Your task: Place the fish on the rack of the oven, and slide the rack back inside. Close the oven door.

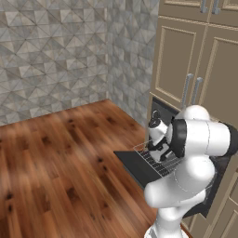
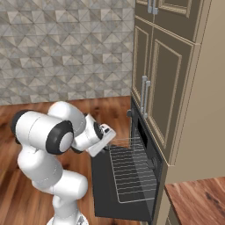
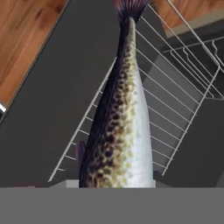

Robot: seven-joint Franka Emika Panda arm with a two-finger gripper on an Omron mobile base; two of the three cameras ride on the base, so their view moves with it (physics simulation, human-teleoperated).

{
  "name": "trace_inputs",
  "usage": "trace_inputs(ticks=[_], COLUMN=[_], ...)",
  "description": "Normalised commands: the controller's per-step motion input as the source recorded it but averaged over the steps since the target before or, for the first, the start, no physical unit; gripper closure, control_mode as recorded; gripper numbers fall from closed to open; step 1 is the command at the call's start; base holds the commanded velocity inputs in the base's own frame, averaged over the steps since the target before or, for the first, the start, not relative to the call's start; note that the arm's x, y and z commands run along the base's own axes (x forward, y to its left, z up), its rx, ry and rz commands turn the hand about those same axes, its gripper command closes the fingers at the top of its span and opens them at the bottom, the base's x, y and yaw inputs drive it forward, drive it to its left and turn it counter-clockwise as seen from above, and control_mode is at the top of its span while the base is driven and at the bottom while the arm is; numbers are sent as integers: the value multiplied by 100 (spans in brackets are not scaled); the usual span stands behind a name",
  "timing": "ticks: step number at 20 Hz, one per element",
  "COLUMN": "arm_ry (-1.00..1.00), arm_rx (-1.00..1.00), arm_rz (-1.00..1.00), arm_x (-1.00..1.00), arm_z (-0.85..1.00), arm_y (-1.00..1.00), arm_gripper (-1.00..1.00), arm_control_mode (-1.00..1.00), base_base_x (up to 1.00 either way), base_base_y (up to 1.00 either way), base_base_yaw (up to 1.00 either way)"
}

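Gripper (image 2: 107, 139) clamped on the fish (image 3: 118, 127), held roughly level over the near left edge of the pulled-out rack (image 2: 132, 173) above the open oven door (image 2: 103, 184). Best to move further over the bars, lay it flat mid-rack, then release.

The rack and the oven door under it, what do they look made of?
The rack looks like thin silvery metal wire: pale parallel bars with a raised rim you can see through. The oven door looks like a flat, matte dark grey panel, perhaps painted metal or dark glass; the look leaves that open.
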Motion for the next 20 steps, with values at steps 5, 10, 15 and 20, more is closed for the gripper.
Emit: trace_inputs(ticks=[5, 10, 15, 20], arm_ry=[-16, -9, 0, 0], arm_rx=[1, 0, 6, 8], arm_rz=[-21, -15, -6, -1], arm_x=[24, 23, 11, 16], arm_z=[-27, -28, -15, -12], arm_y=[-14, -12, -1, -5], arm_gripper=[100, 100, 100, 100], arm_control_mode=[-100, -100, -100, -100], base_base_x=[0, 0, 0, 0], base_base_y=[0, 0, 0, 0], base_base_yaw=[0, 0, 0, 0])
